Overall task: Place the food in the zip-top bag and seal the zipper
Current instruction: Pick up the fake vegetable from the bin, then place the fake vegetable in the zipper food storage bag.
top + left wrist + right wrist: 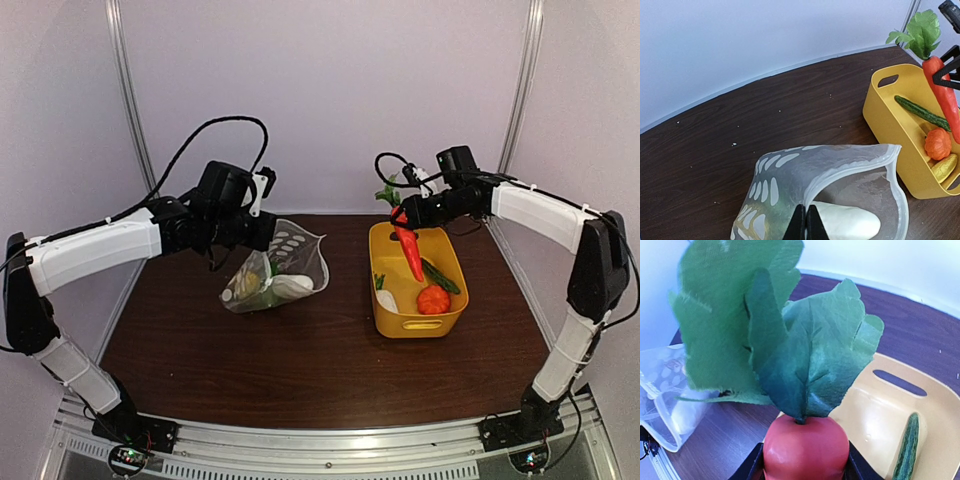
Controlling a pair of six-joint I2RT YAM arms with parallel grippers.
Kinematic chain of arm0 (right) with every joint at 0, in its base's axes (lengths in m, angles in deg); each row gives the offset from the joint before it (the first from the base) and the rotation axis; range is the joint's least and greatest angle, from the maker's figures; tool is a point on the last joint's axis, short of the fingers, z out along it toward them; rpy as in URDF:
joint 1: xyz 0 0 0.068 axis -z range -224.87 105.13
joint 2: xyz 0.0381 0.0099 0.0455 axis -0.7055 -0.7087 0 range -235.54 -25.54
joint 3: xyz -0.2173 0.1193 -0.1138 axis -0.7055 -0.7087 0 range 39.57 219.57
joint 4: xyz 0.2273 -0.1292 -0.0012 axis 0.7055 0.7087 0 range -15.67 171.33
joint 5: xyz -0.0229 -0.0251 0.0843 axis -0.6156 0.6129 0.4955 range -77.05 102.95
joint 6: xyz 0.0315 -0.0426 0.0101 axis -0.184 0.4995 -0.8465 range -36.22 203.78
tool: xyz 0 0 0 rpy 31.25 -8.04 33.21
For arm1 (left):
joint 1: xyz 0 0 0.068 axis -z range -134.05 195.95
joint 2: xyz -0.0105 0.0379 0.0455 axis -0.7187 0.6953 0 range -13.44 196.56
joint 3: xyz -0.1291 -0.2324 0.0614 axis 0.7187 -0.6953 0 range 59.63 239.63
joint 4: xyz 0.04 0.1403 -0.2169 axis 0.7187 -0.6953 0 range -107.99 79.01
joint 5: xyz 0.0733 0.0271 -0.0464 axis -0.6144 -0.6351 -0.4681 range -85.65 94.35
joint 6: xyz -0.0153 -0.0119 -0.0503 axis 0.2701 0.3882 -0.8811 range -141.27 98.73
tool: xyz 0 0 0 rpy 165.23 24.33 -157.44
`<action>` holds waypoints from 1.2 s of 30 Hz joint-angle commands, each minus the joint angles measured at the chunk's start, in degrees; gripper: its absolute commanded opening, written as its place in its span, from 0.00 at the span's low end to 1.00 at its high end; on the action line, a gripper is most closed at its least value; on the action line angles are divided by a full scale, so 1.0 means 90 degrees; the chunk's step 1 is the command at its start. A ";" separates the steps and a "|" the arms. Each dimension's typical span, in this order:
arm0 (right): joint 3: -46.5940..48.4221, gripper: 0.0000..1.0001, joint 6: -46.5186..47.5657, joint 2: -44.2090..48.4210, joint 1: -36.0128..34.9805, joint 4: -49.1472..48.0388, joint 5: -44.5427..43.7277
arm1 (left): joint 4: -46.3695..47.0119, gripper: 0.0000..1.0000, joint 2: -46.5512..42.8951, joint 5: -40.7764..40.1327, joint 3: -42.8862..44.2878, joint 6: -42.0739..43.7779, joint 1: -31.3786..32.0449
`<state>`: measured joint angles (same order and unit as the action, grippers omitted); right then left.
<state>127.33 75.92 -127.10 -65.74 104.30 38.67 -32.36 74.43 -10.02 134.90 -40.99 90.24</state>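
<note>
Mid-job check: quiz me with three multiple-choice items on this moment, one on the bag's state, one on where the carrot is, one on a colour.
1. The zip-top bag has its mouth: A sealed; B held open by the left end effector; C folded flat.
2. The carrot is: A inside the bag; B gripped by the right end effector over the yellow basket; C lying in the basket.
3. The radish in the bag's mouth is: A white; B purple; C black.

Answers: B, the shut left end effector pinches the rim and the mouth gapes. B, the jaws clamp the carrot's top and its tip hangs over the basket. A, it shows white through the opening.
</note>
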 commanded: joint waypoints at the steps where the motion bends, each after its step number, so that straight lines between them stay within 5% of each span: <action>1: -0.0292 0.07 0.0408 0.0763 0.0004 -0.0819 0.0739 | 0.0103 0.00 0.0024 0.0284 0.0315 -0.0145 -0.0039; 2: -0.0324 0.01 0.0456 0.0897 -0.0010 -0.0976 0.0880 | 0.0084 0.00 0.0039 0.0339 0.0345 -0.0172 -0.0044; 11: 0.0030 0.00 0.0537 0.1198 -0.0605 -0.1722 0.1456 | -0.0090 0.00 0.0198 0.0941 0.0749 -0.0349 -0.0040; 14: -0.0271 0.00 0.0309 0.1421 -0.0878 -0.2745 0.1849 | -0.0178 0.00 0.0293 0.1185 0.0912 -0.0435 -0.0039; 22: 0.1014 0.00 0.0472 0.0726 -0.1602 -0.2824 0.1841 | -0.0344 0.00 0.0568 0.1699 0.1252 -0.0791 -0.0039; 36: 0.0975 0.00 -0.0893 0.0369 -0.1807 -0.4292 0.2220 | -0.0071 0.00 0.0675 0.3358 0.1821 -0.2241 -0.0180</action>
<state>136.69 70.29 -123.49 -80.97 69.66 57.18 -36.58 80.42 13.19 149.19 -55.11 89.59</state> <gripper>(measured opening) 0.425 0.012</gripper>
